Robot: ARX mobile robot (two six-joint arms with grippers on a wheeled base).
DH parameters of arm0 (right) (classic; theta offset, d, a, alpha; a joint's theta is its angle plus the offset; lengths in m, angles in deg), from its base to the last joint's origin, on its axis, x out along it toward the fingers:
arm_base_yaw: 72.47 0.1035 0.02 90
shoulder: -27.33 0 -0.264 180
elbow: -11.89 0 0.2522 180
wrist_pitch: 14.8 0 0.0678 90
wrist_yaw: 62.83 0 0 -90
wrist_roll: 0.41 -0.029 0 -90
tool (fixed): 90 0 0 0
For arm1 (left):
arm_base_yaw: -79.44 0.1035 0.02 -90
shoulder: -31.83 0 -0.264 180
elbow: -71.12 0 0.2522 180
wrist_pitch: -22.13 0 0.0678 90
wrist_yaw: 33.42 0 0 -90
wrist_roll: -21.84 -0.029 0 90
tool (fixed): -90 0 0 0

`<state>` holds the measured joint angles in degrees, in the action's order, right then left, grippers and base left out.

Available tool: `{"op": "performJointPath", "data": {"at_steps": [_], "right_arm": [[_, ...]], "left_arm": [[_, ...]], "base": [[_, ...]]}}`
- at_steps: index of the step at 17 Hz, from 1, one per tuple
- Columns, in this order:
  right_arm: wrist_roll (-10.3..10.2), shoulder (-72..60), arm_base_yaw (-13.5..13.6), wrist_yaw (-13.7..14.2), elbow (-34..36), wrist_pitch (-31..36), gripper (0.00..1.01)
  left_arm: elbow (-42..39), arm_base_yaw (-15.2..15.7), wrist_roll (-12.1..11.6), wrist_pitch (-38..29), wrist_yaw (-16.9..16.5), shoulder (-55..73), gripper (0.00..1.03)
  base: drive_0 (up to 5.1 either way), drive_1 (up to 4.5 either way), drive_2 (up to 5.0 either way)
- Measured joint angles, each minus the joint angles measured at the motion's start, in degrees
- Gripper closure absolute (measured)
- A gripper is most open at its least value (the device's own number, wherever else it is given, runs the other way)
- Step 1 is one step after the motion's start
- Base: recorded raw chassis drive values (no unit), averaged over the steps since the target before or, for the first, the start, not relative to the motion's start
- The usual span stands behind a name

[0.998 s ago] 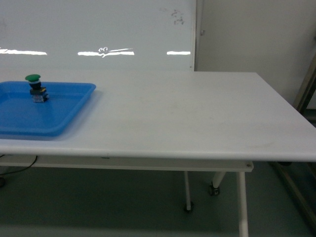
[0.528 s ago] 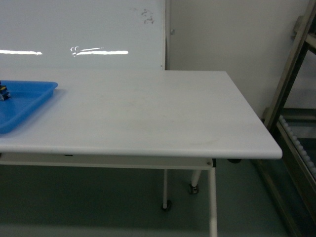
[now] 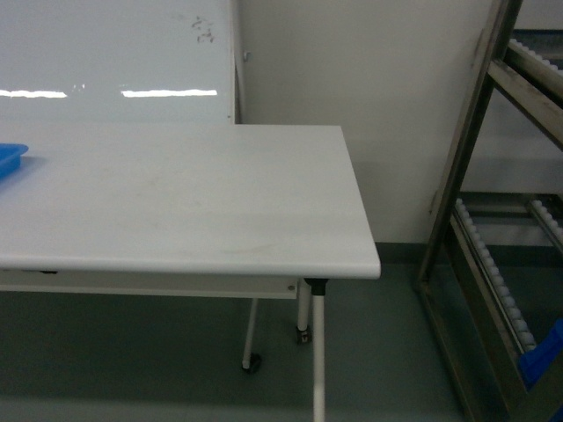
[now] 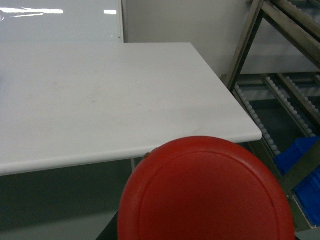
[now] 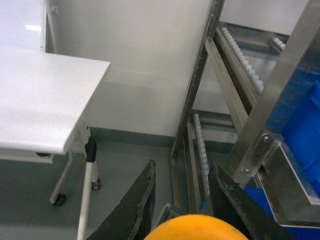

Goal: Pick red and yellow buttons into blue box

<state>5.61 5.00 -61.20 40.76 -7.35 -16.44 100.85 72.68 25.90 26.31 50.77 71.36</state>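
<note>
The red button's cap fills the lower part of the left wrist view, close to the camera, over the floor beyond the table corner. It hides the left gripper's fingers, which hold it from below. In the right wrist view the yellow button's cap sits between the two dark fingers of my right gripper, which is shut on it. A blue box rests low in the metal rack on the right and also shows as blue box and blue box. Neither gripper appears in the head view.
The white table ends at a rounded right corner, with wheeled legs under it. A corner of the shallow blue tray shows at the far left. A metal roller rack stands right of the table, across a strip of floor.
The head view has swung right. The blue tray with the green button slid out at the left, and the table's right end and the metal rack came into view.
</note>
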Motion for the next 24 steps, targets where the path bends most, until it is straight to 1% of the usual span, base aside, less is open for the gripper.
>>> {"op": "performJointPath", "data": {"at_steps": [12, 24], "right_arm": [[0.0, -0.04, 0.0, 0.0, 0.0, -0.11, 0.71], [0.0, 0.0, 0.0, 0.0, 0.0, -0.07, 0.71]], "left_arm": [[0.0, -0.09, 0.0, 0.11, 0.04, 0.09, 0.78], [0.0, -0.09, 0.0, 0.17, 0.02, 0.11, 0.78]], "base": [[4.8, -3.51, -1.3], [5.0, -2.43, -2.4]]}}
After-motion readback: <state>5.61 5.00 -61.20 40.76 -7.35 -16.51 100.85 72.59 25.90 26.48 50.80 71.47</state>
